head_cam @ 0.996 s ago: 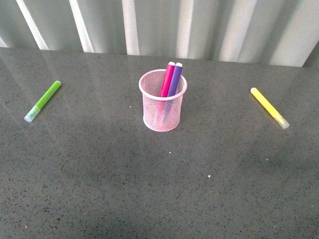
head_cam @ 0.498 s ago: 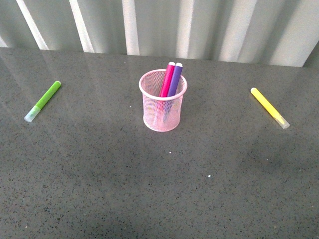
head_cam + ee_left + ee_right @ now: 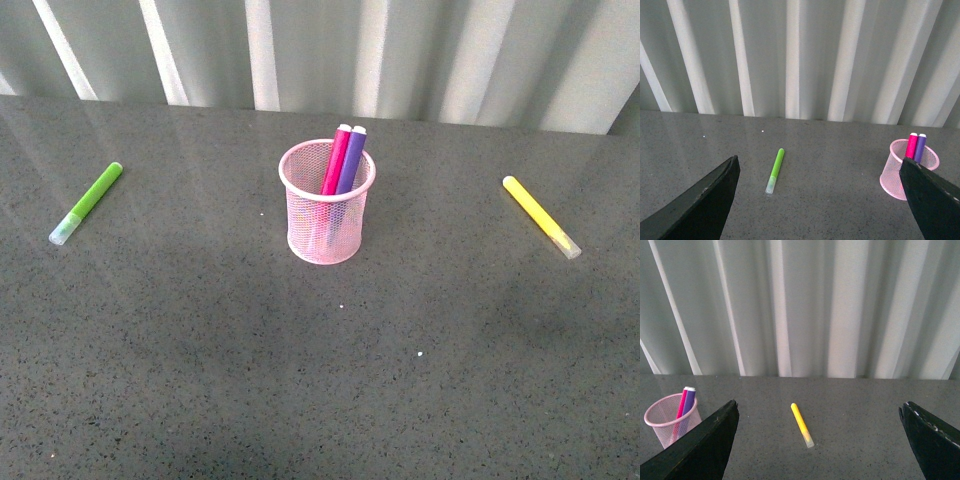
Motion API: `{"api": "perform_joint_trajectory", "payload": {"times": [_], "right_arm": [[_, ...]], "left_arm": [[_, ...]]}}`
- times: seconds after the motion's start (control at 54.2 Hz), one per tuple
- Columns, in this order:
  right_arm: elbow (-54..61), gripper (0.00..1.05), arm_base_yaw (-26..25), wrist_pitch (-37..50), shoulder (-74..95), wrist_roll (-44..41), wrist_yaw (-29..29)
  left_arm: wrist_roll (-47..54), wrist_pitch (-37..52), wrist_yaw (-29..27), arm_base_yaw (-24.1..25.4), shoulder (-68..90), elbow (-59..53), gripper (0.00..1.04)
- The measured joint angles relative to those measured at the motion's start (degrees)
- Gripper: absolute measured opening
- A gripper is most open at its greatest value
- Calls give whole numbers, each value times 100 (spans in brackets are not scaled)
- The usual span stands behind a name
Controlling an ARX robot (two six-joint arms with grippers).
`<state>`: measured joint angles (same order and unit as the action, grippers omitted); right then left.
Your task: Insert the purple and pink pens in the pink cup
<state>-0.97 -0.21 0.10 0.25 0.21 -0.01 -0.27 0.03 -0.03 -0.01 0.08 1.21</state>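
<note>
Nothing has shifted since a second ago: every pen and the cup sit where they were. Both short marker pens, the magenta-pink one [image 3: 336, 160] and the deep purple one [image 3: 351, 160], stand side by side in the small pale-pink wire-mesh cup [image 3: 327, 215], leaning toward its far rim. That cup stands upright mid-width on the dark speckled surface [image 3: 320, 380], closer to the far edge. A lime-green marker [image 3: 87, 203] lies toward the left edge, a yellow marker [image 3: 541, 216] toward the right edge, both well apart from the cup. My left jaws [image 3: 820, 200] and right jaws [image 3: 820, 440] are spread wide, holding nothing.
</note>
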Motion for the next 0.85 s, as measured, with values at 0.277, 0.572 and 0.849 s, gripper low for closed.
{"api": "perform_joint_trajectory", "payload": {"times": [0.277,0.572,0.849], "right_arm": [[0,98,0,0,0,2,0],[0,98,0,0,0,2,0],[0,98,0,0,0,2,0]], "left_arm": [[0,0,0,0,0,0,98],[0,0,0,0,0,0,98],[0,0,0,0,0,0,98]]}}
